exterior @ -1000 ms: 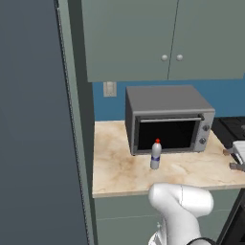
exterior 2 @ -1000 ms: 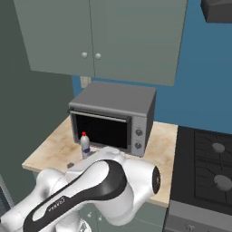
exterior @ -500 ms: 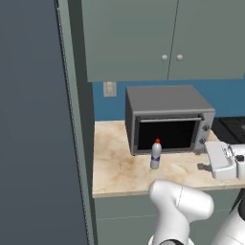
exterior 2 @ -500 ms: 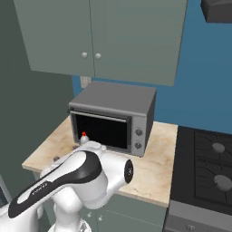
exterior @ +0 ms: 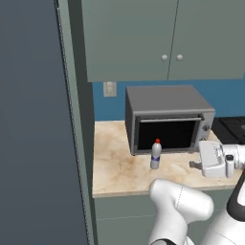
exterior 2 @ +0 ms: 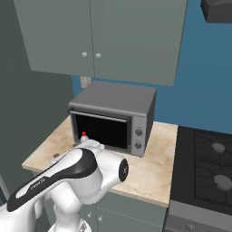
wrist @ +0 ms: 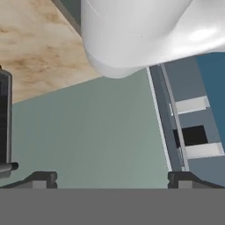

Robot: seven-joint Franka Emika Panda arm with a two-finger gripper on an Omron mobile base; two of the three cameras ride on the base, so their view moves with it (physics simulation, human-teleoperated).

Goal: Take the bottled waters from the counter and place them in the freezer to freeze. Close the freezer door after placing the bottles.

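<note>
my pincer [wrist: 112,178] stands with its two dark finger tips [wrist: 41,178] wide apart and nothing between them; in the hand view they rise over a grey-green cabinet front [wrist: 88,132], with a strip of the beige counter [wrist: 30,44] beyond it. in the left base view my hand [exterior: 215,159] hangs over the right end of the counter [exterior: 115,167], well apart from the bottle. the red-capped water bottle [exterior: 156,154] stands upright on the counter, just in front of the grey boxy oven [exterior: 165,117], near the left part of its dark glass door. in the right base view i see only its red cap [exterior 2: 84,134] peeping above my arm, before the oven [exterior 2: 115,118]. the tall dark grey freezer door [exterior: 38,124] fills the left side of the left base view, next to the counter's left end. grey-green wall cabinets [exterior: 158,38] with round knobs hang above the oven, and a dark stove top [exterior 2: 204,167] lies to the right of the counter
</note>
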